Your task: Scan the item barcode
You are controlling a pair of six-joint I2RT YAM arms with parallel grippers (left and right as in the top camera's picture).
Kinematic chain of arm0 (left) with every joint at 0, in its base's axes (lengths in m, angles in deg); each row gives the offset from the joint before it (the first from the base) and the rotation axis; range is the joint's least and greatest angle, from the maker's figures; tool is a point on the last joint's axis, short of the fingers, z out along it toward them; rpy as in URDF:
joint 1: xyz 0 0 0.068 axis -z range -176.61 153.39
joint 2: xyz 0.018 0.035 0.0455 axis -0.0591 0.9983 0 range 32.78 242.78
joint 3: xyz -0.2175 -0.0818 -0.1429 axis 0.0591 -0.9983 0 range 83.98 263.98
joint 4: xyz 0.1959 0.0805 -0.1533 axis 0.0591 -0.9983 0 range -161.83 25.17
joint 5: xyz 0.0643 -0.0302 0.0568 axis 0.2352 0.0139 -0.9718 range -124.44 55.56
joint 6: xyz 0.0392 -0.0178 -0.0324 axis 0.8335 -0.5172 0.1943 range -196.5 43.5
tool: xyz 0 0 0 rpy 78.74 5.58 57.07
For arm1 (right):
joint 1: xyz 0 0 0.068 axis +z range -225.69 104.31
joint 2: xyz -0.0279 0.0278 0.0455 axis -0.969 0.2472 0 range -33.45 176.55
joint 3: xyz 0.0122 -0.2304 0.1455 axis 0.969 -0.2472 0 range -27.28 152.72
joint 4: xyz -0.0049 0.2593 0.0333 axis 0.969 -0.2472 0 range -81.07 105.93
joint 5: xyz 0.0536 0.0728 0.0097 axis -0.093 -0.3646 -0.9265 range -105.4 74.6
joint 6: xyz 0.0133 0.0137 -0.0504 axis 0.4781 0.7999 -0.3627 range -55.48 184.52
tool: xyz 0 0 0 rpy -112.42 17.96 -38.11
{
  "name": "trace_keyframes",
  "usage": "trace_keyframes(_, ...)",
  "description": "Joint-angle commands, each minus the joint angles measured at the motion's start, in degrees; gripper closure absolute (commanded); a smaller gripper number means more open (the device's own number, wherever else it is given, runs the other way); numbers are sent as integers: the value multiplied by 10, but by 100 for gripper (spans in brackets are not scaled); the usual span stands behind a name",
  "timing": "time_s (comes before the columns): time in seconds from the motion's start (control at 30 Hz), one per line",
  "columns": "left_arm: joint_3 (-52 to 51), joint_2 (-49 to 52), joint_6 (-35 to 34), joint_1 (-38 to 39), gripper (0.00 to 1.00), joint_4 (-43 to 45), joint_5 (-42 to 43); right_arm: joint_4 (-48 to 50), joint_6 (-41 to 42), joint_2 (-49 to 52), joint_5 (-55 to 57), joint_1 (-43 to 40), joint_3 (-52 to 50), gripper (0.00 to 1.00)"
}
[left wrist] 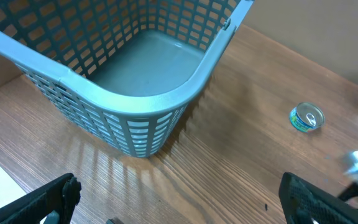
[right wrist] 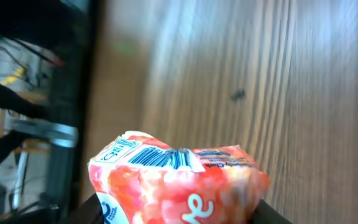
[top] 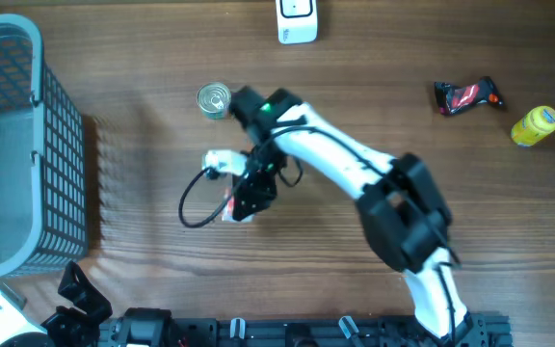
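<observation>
Two partly closed jaws of the right gripper pinch the pink tissue packet, its barcode up toward the wrist camera, at the table's middle front. The pick looks done; next the stripes likely need lifting and turning toward the scanner. The left gripper hangs wide open by the basket.

A pink-and-red tissue packet fills the lower middle, pinched between the dark fingers of the right hand, whose tips just show at the bottom edge. Its barcode lies along the crumpled top edge, facing the camera. Behind runs the wooden counter, bearing a small dark speck, with a black frame along the left.
</observation>
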Motion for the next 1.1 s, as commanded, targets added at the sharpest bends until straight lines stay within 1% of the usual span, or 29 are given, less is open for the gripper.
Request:
trace_keyframes(0.0, 4, -1, -6, -2, 0, 2, 3, -23, -101, -62, -179, -45, 16, 48)
trace_keyframes(0.13, 4, -1, -6, -2, 0, 2, 3, -67, -163, -83, -300, -99, 16, 45)
trace_keyframes(0.27, 4, -1, -6, -2, 0, 2, 3, -88, -170, -83, -375, -129, 16, 39)
trace_keyframes(0.33, 4, -1, -6, -2, 0, 2, 3, -99, -188, -83, -416, -137, 16, 33)
trace_keyframes(0.4, 4, -1, -6, -2, 0, 2, 3, -96, -191, -83, -433, -139, 16, 32)
trace_keyframes(0.5, 4, -1, -6, -2, 0, 2, 3, -82, -192, -83, -410, -139, 16, 33)
trace_keyframes(0.57, 4, -1, -6, -2, 0, 2, 3, -54, -192, -83, -346, -139, 16, 34)
trace_keyframes(0.6, 4, -1, -6, -2, 0, 2, 3, -39, -192, -83, -331, -139, 16, 35)
trace_keyframes(0.67, 4, -1, -6, -2, 0, 2, 3, -11, -203, -83, -324, -139, 16, 38)
trace_keyframes(0.73, 4, -1, -6, -2, 0, 2, 3, 27, -238, -83, -325, -139, 16, 44)
trace_keyframes(0.77, 4, -1, -6, -2, 0, 2, 3, 68, -233, -83, -327, -139, 16, 45)
trace_keyframes(0.8, 4, -1, -6, -2, 0, 2, 3, 89, -228, -83, -330, -139, 16, 46)
trace_keyframes(0.87, 4, -1, -5, -2, 0, 1, 3, 173, -182, -83, -357, -139, 16, 45)
trace_keyframes(0.9, 4, -1, -5, -2, 0, 0, 3, 195, -165, -83, -364, -139, 16, 45)
trace_keyframes(0.97, 4, -1, -5, -2, 0, -1, 3, 223, -155, -83, -374, -139, 16, 45)
trace_keyframes(1.07, 4, -1, -5, -2, 0, -1, 3, 230, -150, -83, -374, -139, 16, 44)
